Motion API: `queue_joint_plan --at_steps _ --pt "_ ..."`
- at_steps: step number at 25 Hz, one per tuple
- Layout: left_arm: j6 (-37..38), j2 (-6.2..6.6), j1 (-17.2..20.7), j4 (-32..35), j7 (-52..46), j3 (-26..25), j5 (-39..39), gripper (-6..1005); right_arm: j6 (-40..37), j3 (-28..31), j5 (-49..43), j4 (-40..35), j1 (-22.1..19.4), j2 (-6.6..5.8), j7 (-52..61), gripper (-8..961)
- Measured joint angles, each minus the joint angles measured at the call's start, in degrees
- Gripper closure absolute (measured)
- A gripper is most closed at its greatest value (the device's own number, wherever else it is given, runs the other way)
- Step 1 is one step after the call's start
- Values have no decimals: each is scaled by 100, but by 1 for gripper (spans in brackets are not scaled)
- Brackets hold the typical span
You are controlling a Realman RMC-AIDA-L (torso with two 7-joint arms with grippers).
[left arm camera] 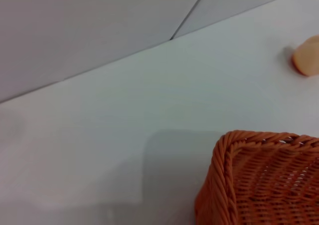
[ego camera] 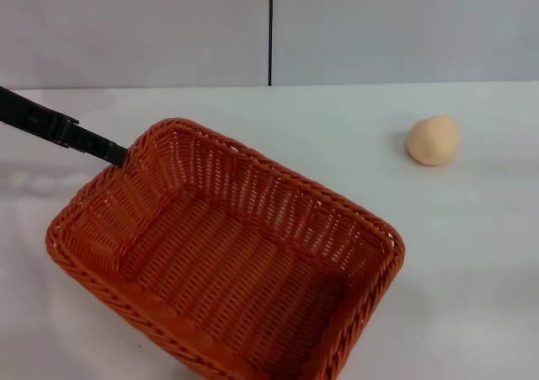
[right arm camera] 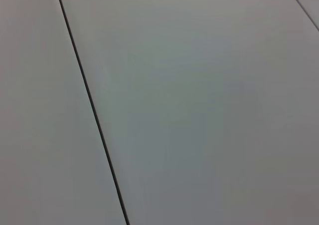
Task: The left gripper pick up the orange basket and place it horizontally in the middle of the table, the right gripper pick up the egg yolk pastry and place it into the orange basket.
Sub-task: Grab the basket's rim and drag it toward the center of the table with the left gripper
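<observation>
The orange basket [ego camera: 268, 180] fills the lower left of the head view, turned diagonally on the white table [ego camera: 472, 262], with nothing inside. My left gripper [ego camera: 120, 154] reaches in from the left as a black bar, and its tip meets the braided rim at the basket's far left corner, its jaws open. The left wrist view shows that corner of the orange basket [left arm camera: 264, 185] close up. The egg yolk pastry [ego camera: 433, 140] sits alone on the table at the far right, well apart from the basket, and shows as the egg yolk pastry [left arm camera: 307, 57] at the left wrist view's edge. My right gripper is out of view.
A grey panelled wall [ego camera: 269, 26] with a dark vertical seam stands behind the table. The right wrist view shows only that grey wall [right arm camera: 199, 105] and its seam. White tabletop lies between the basket and the pastry.
</observation>
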Motion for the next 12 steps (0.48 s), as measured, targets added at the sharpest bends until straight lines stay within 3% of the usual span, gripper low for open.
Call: queue_joint_plan --at_steps 12 --pt "-118 -27 -3 -291 35 107 6 199 43 0 27 2 34 -7 0 300"
